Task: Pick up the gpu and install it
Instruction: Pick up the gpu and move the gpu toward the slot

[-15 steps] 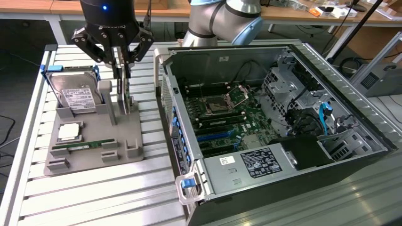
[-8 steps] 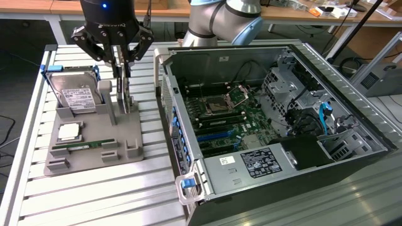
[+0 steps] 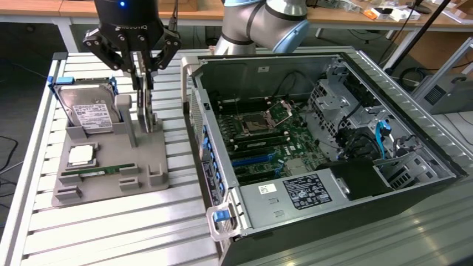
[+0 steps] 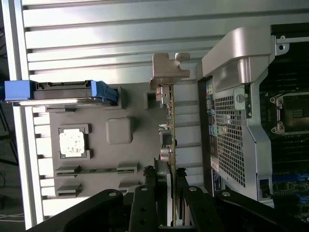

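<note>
One computer case [image 3: 258, 61], lid off. One grey holder block [image 3: 148, 160]. One gpu [image 4: 171, 121], one hard drive [image 3: 90, 113] with a blue frame, one square processor chip [image 3: 81, 155], and what looks like a single green RAM stick [image 3: 99, 170], though it lies too thin to be sure. One robot arm [image 3: 266, 25], one gripper [image 4: 171, 175].

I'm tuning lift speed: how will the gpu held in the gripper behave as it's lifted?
The gpu looks like a thin, rigid board, so it should lift without flexing. It is held on edge in the gripper, so a sideways nudge might tip it. Small parts jut from its face and look fragile; the metal bracket likely makes that end heavier.
</note>
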